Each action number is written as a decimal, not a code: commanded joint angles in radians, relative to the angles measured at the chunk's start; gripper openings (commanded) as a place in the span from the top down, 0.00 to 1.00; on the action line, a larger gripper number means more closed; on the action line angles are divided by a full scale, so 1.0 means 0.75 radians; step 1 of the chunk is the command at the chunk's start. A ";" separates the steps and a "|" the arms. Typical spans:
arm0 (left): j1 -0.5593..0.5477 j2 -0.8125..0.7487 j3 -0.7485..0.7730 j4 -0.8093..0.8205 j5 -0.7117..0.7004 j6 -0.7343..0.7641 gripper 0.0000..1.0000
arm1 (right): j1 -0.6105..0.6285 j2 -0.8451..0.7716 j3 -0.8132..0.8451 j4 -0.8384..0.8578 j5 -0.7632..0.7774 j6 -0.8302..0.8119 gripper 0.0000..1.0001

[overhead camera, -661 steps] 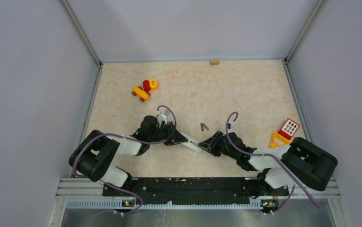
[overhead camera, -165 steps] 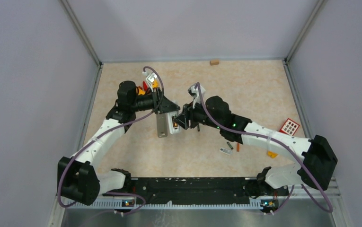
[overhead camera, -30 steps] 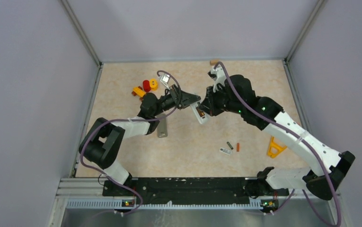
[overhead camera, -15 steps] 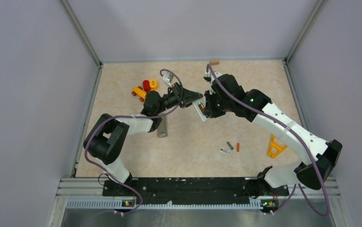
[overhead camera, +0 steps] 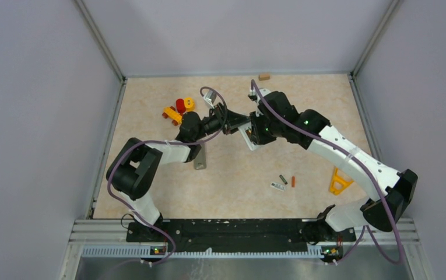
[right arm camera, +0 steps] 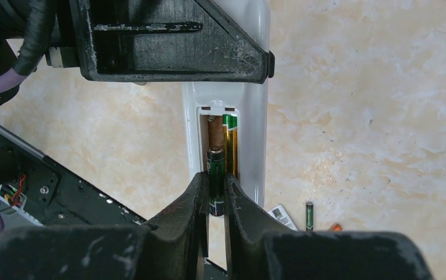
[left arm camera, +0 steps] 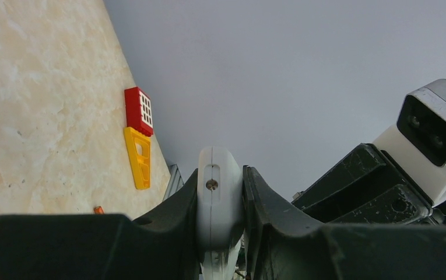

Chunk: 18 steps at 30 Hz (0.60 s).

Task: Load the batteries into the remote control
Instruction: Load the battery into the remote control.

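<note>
- Shows, nearest on the worktop (overhead camera: pixel 232 192), a dark loose battery (overhead camera: pixel 283 179) beside an orange battery (overhead camera: pixel 293 181);
- Clenches left hand (left arm camera: pixel 221 192) on the white remote (right arm camera: pixel 255 169);
- Grasps a green-black battery (right arm camera: pixel 216 160) in right hand (right arm camera: pixel 215 181), over the open bay, beside a seated battery (right arm camera: pixel 231 146);
- Shows toy blocks (overhead camera: pixel 179 109) farther back.

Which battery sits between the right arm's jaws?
The dark green-black battery entering the white remote's compartment; its green-gold neighbour is already seated, a loose battery lies on the table.
</note>
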 commanded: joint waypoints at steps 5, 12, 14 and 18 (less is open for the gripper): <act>-0.016 0.029 0.064 0.049 0.024 -0.043 1.00 | 0.013 0.009 0.001 0.073 0.027 -0.021 0.90; -0.016 0.035 0.059 0.063 0.027 -0.053 1.00 | 0.013 0.031 0.004 0.057 0.033 -0.014 0.86; -0.015 0.034 0.056 0.063 0.027 -0.053 1.00 | 0.013 0.032 0.006 0.046 0.035 -0.008 0.82; -0.017 0.039 0.056 0.065 0.027 -0.052 1.00 | 0.014 0.017 0.015 0.041 0.040 0.014 0.72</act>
